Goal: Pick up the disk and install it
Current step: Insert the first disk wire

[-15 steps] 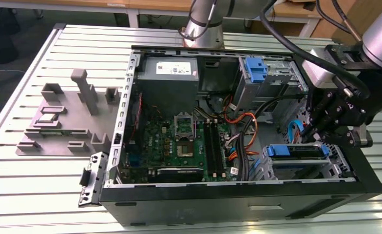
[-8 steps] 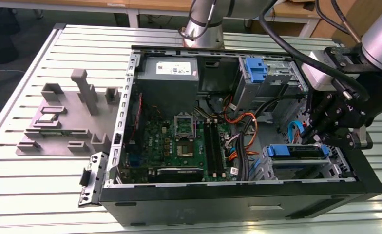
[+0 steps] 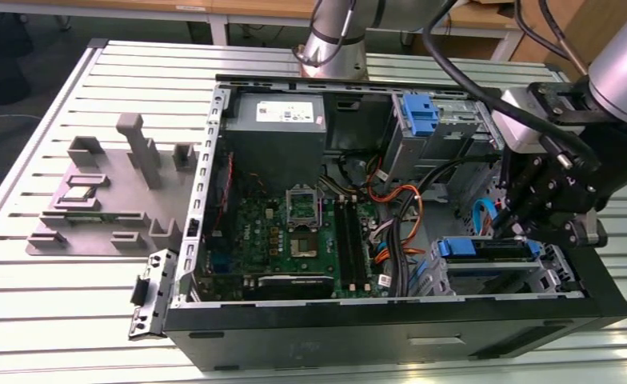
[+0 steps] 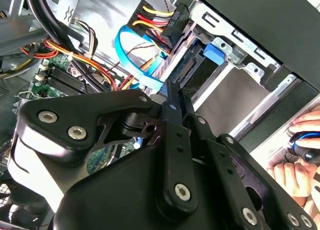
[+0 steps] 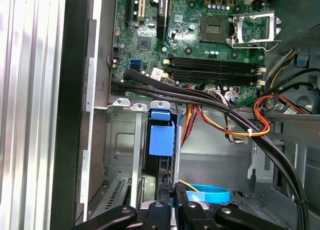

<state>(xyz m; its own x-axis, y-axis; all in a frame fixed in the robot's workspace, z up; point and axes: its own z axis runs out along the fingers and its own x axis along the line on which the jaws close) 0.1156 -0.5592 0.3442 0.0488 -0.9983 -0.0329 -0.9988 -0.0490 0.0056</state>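
Gripper (image 3: pixel 527 230) is shut, with its fingertips at the top edge of the disk (image 3: pixel 482 249), which is sitting partway in the drive bay (image 3: pixel 553 270) at the computer case (image 3: pixel 399 330) corner, likely to push it in.

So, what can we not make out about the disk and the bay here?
Label of the disk: it stands edge-on in the first wrist view, with its face turned away.
Depth of the disk in the bay: the tool covers it in the exterior view.
A hand: cut off by the second wrist view's edge; what it holds is unclear.
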